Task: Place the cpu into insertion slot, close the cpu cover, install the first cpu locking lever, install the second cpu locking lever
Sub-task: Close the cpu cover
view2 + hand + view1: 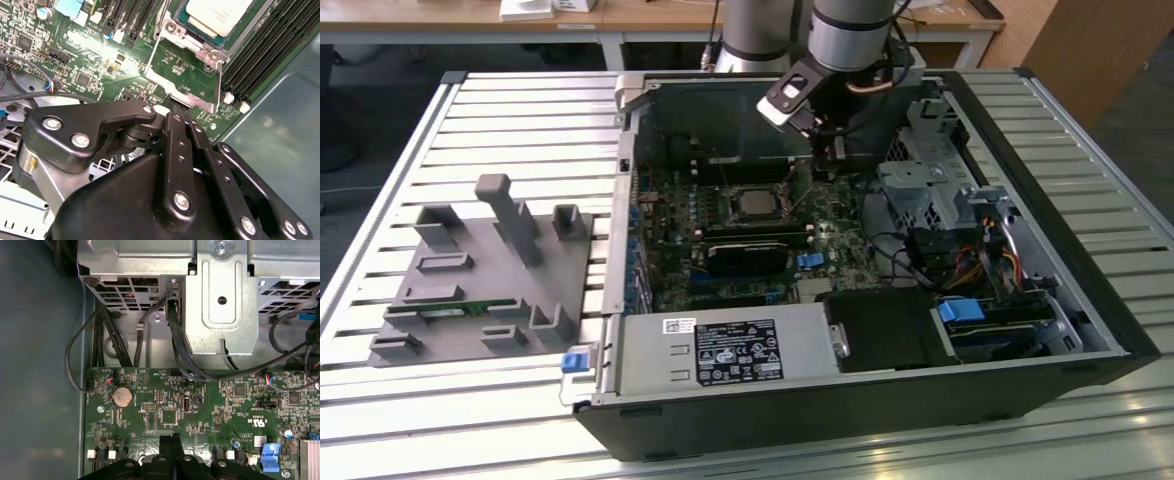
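Gripper (173,105) fingers pinched together on the raised cpu cover (200,103) edge. In the exterior view, the cpu (758,203) sits in its socket (761,190), at the gripper's 8 o'clock.

You can read no print for certain: the black label (736,352) on the power supply (654,345) carries tiny text and symbols, and the white lettering on the motherboard (165,390) is too small.
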`<state>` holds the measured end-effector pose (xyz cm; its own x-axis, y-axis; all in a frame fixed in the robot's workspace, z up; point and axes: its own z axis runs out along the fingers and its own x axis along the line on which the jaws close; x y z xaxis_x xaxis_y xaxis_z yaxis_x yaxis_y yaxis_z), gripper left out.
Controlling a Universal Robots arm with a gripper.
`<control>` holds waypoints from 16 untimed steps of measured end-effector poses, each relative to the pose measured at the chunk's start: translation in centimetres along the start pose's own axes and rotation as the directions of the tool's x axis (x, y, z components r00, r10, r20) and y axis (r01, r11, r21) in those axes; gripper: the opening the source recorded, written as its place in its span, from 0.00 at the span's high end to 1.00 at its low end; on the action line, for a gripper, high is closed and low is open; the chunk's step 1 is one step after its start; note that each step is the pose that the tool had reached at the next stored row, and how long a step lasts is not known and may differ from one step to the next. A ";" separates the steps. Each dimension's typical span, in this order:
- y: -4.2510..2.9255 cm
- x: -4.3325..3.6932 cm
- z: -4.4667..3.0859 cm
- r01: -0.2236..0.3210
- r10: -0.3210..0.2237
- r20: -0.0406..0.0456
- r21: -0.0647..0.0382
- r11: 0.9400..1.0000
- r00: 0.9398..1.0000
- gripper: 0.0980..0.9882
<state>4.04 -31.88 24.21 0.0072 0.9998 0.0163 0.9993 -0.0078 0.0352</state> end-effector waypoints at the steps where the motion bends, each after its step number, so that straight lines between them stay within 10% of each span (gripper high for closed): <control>1: -0.05 0.00 0.00 0.000 0.000 0.000 0.000 1.000 1.000 0.99; 16: -1.05 -0.01 -0.03 0.000 0.000 0.000 0.000 1.000 1.000 0.99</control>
<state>2.99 -31.88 24.20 0.0072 0.9998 0.0162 0.9994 -0.0078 0.0352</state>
